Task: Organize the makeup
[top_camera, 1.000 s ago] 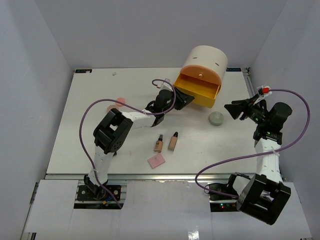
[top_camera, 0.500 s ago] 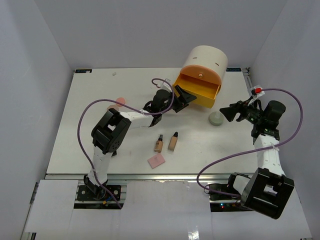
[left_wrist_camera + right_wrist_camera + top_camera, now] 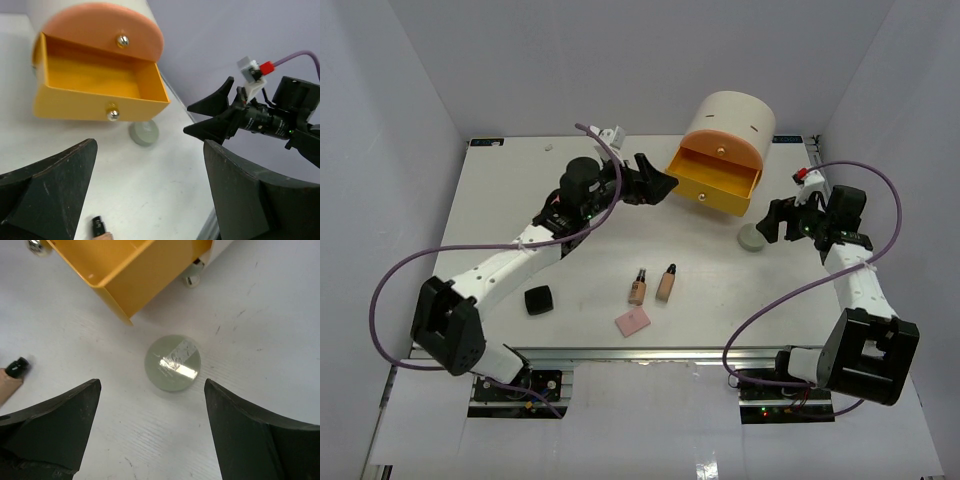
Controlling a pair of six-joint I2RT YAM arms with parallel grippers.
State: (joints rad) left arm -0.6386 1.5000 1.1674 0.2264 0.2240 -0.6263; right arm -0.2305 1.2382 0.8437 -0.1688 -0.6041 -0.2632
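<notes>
Two beige bottles [image 3: 638,287] lie mid-frame, with the pink square [image 3: 633,322] below them and the black compact [image 3: 539,299] lower left. Both claws gape wide and empty: the left gripper [image 3: 665,188] beside the yellow drawer [image 3: 715,185], the right gripper [image 3: 767,222] apparently just over the pale green jar [image 3: 751,238], centre right.

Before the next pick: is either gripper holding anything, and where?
Nothing is held. The left gripper stands open near the yellow drawer; the right gripper is open above the pale green jar.

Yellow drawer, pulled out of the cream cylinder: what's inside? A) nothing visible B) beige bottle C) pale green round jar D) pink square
A: the yellow drawer shows a bare interior, and the pale green round jar lies outside it.
</notes>
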